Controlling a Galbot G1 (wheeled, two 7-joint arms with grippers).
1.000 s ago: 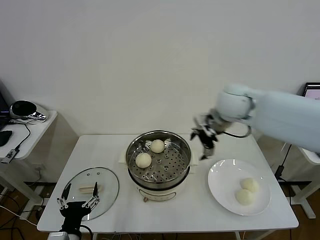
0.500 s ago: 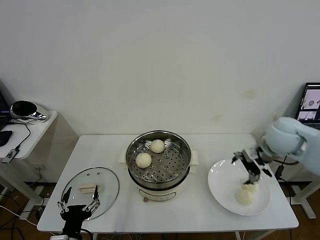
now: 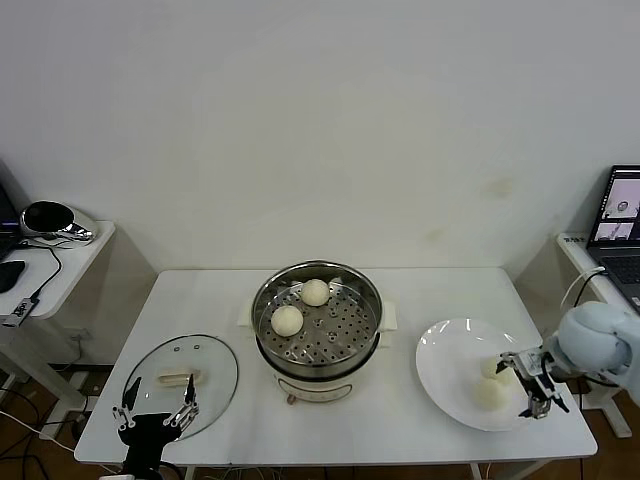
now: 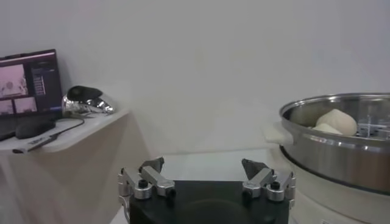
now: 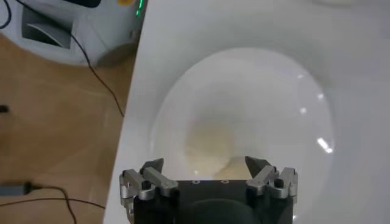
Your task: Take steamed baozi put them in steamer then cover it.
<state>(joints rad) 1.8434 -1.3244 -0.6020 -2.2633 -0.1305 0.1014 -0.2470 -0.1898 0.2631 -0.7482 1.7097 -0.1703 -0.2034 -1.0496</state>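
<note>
The right gripper [image 3: 534,385] hangs with its jaws spread wide and nothing between them, over the near right part of the white plate [image 3: 445,370], just beside the two steamed baozi [image 3: 490,392] left on it; from its wrist camera the pale buns [image 5: 210,146] lie ahead of the open fingertips [image 5: 256,165], so the spread looks meant to straddle one of them, though whether a finger already touches a bun I cannot tell. Two more baozi [image 3: 287,320] already sit on the perforated tray of the steamer [image 3: 318,290], which stands in the middle of the table [image 3: 450,290], well apart from the plate on its right, so the task seems about half done: two buns left to carry and the pot not yet covered. The cover [image 3: 220,365] lies flat on the table to the left of the steamer, handle up, placed where the other arm can reach it. The left gripper [image 3: 156,408] waits at the near edge of that lid, its jaws also wide and empty, with the steel wall of the pot [image 4: 341,149] just beyond it in its wrist view. The raised rim of the steamer is what a carried bun must clear on the way across. A side table [image 3: 60,265] with a dark device stands off to the left and a laptop [image 3: 622,205] off to the right, both clear of the work.
</note>
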